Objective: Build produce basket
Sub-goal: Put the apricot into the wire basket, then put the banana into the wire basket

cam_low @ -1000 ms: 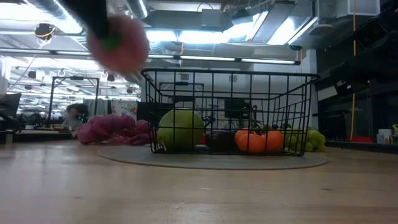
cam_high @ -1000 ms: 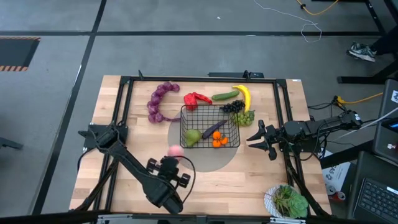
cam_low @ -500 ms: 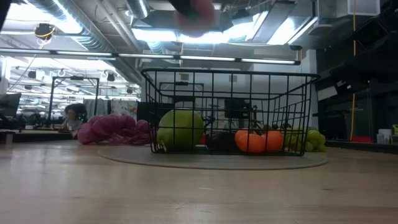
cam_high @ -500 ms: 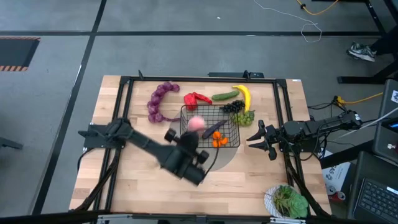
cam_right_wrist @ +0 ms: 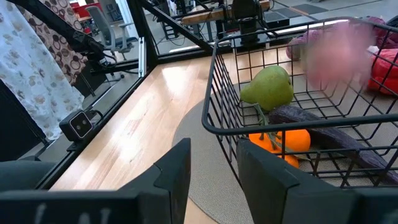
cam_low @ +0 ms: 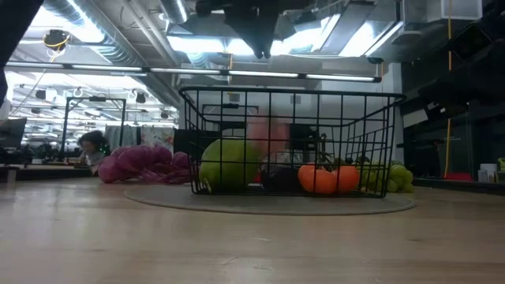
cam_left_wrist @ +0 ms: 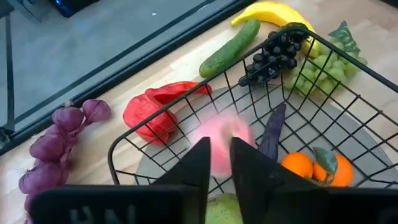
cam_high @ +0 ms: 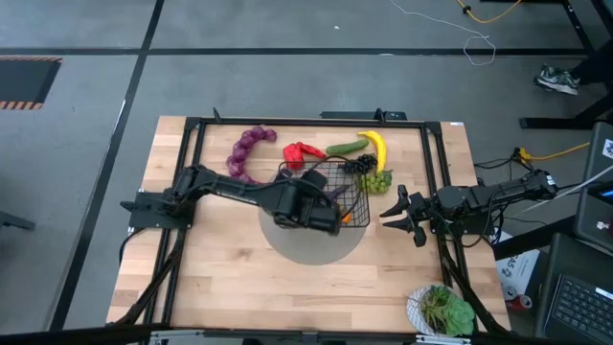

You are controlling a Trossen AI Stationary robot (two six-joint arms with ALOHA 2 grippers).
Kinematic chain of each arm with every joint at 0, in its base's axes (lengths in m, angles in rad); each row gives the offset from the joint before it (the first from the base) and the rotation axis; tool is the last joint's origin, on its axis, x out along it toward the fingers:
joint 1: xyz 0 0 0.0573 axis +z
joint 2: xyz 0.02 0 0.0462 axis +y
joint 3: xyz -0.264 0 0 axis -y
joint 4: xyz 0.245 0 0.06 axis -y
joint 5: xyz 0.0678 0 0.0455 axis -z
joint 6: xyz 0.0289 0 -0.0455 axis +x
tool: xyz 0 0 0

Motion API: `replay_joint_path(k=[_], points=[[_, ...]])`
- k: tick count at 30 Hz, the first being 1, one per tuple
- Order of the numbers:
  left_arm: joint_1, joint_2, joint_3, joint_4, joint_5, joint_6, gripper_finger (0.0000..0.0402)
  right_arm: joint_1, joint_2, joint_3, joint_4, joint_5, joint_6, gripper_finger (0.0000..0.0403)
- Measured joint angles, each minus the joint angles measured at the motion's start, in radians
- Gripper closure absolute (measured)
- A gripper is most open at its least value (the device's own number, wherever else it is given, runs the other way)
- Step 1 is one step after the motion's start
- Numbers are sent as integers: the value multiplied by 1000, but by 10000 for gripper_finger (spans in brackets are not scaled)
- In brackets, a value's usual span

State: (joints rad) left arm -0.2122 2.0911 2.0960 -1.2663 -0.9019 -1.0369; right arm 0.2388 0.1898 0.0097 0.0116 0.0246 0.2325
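The black wire basket [cam_high: 365,206] [cam_low: 371,142] stands on a grey round mat. It holds a green pear [cam_low: 229,164], two oranges [cam_left_wrist: 311,168] and an eggplant [cam_left_wrist: 272,130]. My left gripper [cam_high: 329,213] [cam_left_wrist: 221,165] hangs open above the basket, slanting down. A pink peach [cam_left_wrist: 225,134] [cam_low: 267,138] shows blurred below its fingers, inside the basket walls. Outside, by the far side, lie the purple onion string [cam_high: 244,153], red pepper [cam_high: 302,151], cucumber [cam_high: 347,147], banana [cam_high: 375,149], dark grapes [cam_high: 359,164] and green grapes [cam_high: 375,180]. My right gripper [cam_high: 395,213] [cam_right_wrist: 214,168] waits open to the basket's right.
A white bowl of leafy greens [cam_high: 442,310] sits at the table's near right corner. A black frame rail [cam_high: 192,172] runs around the table top. Bare wood lies on the near side of the mat [cam_high: 306,247].
My left gripper has swung from the table's near side up and toward the far edge, carrying the peach until it was over the basket. It has let go there. The peach has left the fingers and is dropping inside the basket.
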Motion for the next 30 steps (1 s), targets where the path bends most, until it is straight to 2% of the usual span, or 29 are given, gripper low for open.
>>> replay_joint_path(k=[5,10,13,26,30], points=[[4,0,0,0,6,1,306,0,0,0,0,0,1,272],[-8,0,0,0,109,1,304,0,0,0,0,0,0,272],[-21,0,0,0,138,1,305,0,0,0,0,0,1,272],[-65,0,0,-2,96,3,305,0,0,0,0,0,1,272],[-87,0,0,-25,89,149,305,0,0,0,4,0,2,272]])
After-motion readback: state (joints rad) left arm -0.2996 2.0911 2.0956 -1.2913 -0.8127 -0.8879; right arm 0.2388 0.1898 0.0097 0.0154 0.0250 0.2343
